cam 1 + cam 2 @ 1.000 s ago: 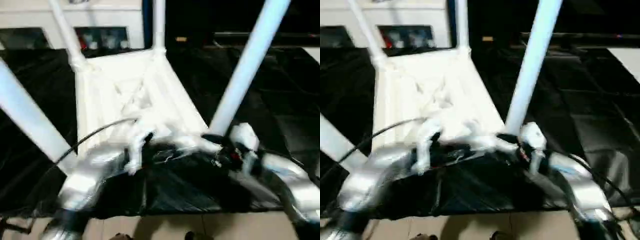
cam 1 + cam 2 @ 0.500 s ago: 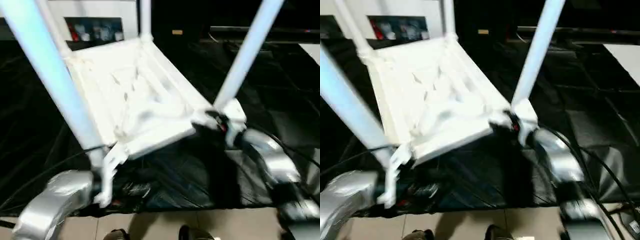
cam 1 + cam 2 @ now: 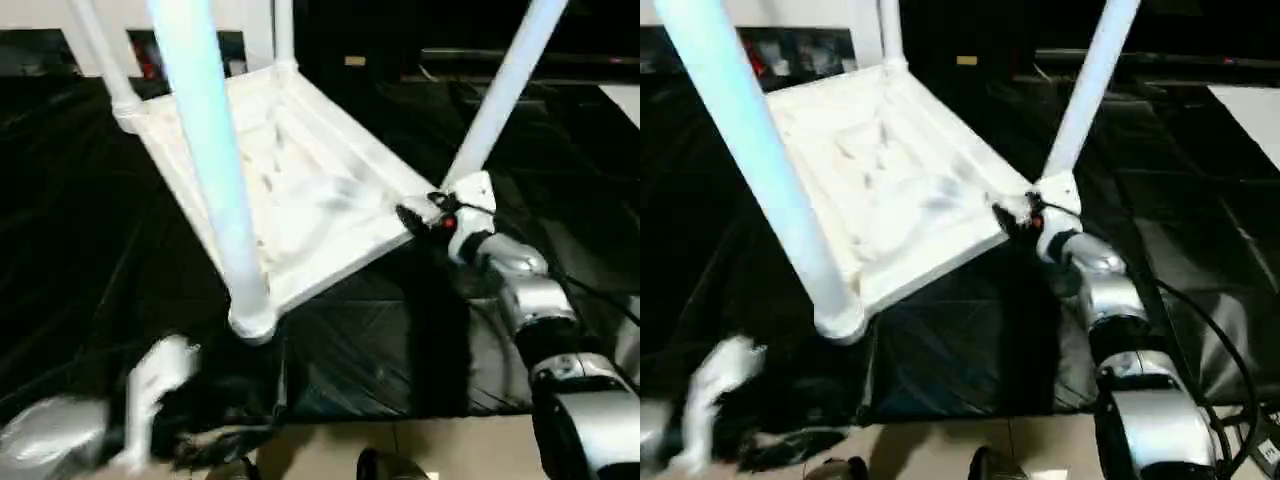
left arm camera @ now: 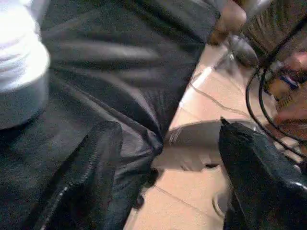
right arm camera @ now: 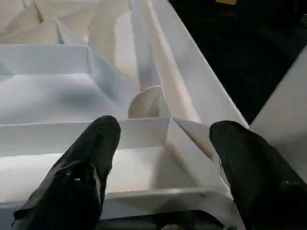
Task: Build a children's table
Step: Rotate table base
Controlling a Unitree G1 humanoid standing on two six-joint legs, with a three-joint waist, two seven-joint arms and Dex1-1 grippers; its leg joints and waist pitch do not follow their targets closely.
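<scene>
The children's table stands upside down on a black sheet. Its white ribbed tabletop [image 3: 300,190] tilts, and white tube legs rise from the corner sockets. The near left leg [image 3: 215,170] and near right leg [image 3: 500,95] are closest to me. My right gripper [image 5: 165,143] is at the near right corner. Its black fingers [image 5: 81,177] are spread wide over the ribs and rim, pinching nothing that I can see. My left gripper [image 4: 163,129] is low at the front left, apart from the table. It is open over the sheet's edge and the floor.
The black sheet [image 3: 380,350] covers the work surface as far as the tan floor [image 3: 320,455] in front. A white cabinet with glass doors [image 3: 810,50] stands behind. Cables [image 4: 259,81] lie on the floor near the left gripper.
My left gripper opened, let go of the near left corner and dropped toward the front edge. The table swung, bringing the near left leg toward the middle. My right gripper stayed at its corner.
</scene>
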